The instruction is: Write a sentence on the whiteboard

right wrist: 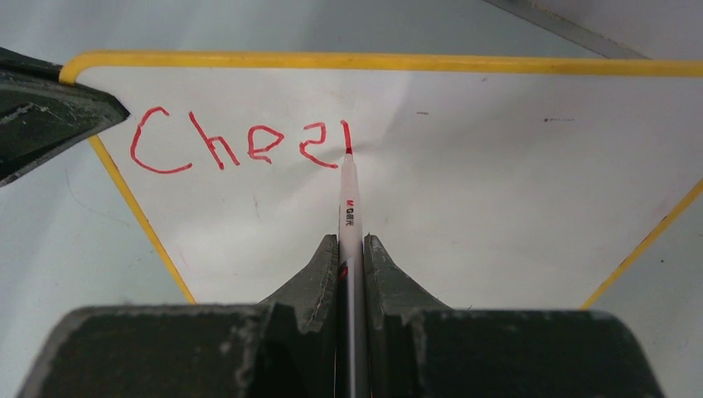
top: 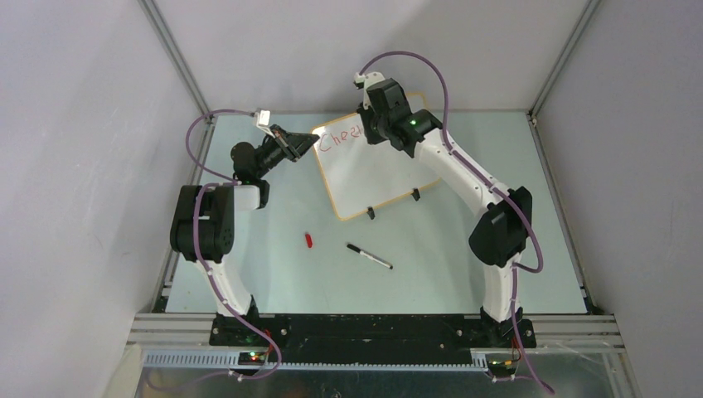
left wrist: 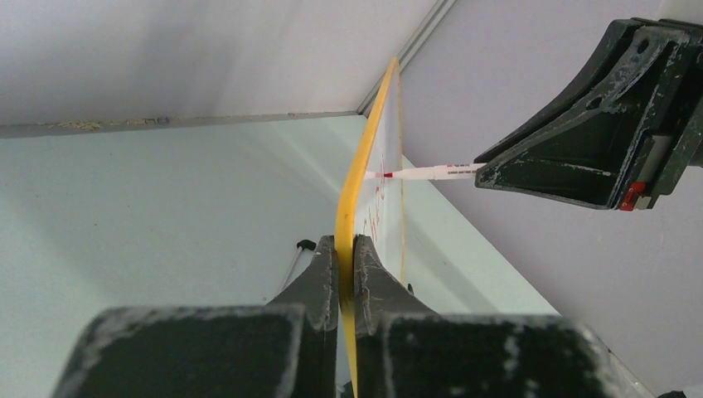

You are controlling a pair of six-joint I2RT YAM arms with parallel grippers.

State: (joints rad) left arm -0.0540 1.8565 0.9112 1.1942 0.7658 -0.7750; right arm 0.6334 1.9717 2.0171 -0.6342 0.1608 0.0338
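Tipping is risked if board (right wrist: 464, 191), edge pinched in left gripper (left wrist: 346, 247), is overpressed by marker (right wrist: 349, 195) clamped ahead in right gripper (right wrist: 351, 245).

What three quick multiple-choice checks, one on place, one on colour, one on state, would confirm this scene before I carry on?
1. The spare pen lies: A. against the back wall; B. on the table, between the whiteboard and the arm bases; C. in a tray.
2. The writing is: A. blue; B. black; C. red.
3. The left gripper is: A. shut on the whiteboard's rim; B. open; C. shut on a cloth.
Answers: B, the top view shows it flat there; C, red letters by the marker in the right gripper; A, both fingers pinch the yellow rim.
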